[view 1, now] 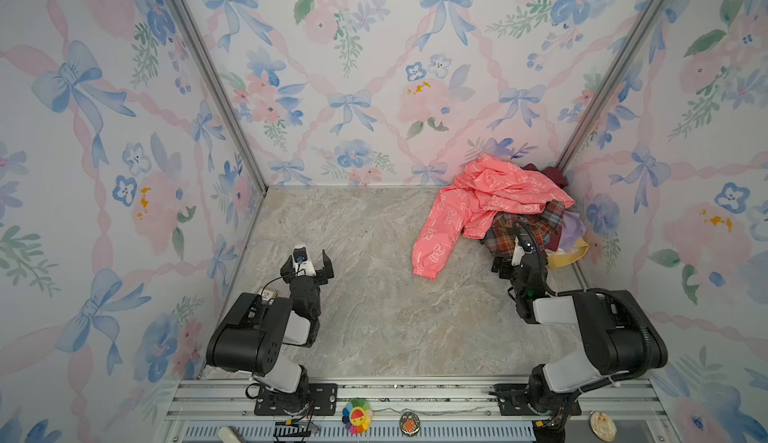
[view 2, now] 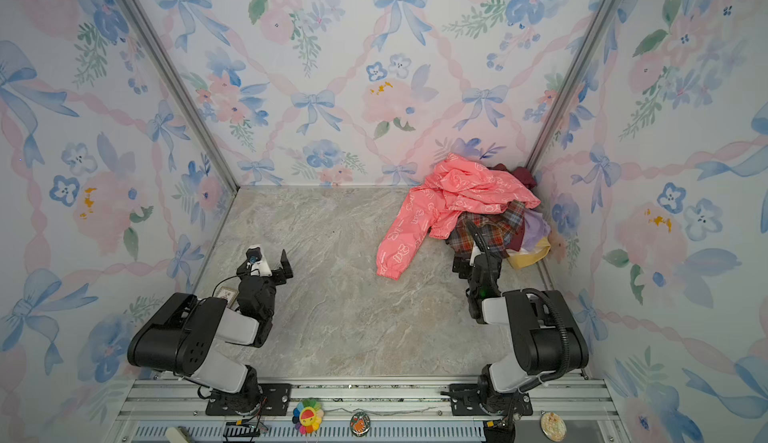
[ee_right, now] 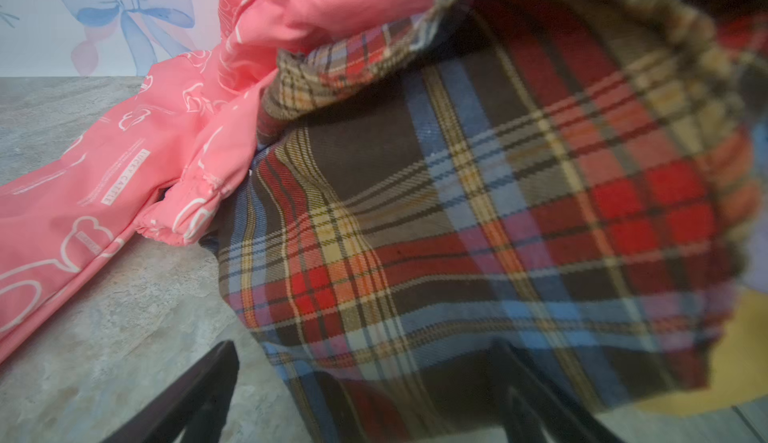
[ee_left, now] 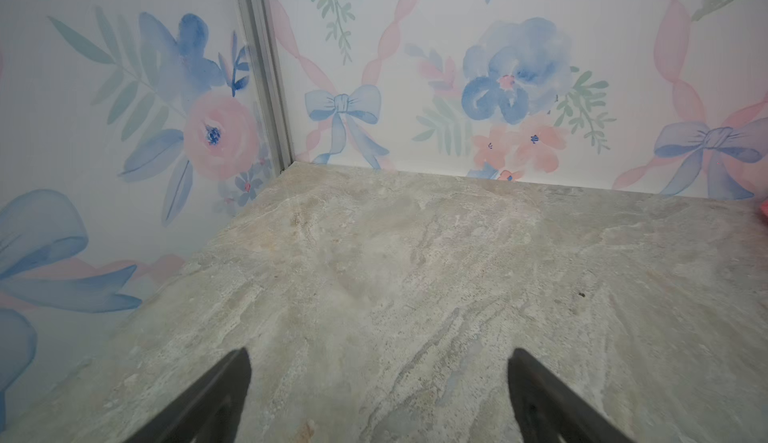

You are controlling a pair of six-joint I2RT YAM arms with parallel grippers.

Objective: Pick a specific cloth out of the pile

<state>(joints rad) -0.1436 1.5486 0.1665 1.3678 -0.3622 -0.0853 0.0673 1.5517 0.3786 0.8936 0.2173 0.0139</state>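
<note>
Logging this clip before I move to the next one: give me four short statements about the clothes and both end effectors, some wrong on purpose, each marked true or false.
1. The plaid cloth lies partly under the pink jacket. True.
2. The left end effector is shut on the pink jacket. False: it is open above the table, well away from the pile.
3. The right end effector is open at the plaid cloth's near edge. True.
4. The pile sits in the far left corner. False: it sits in the far right corner.
</note>
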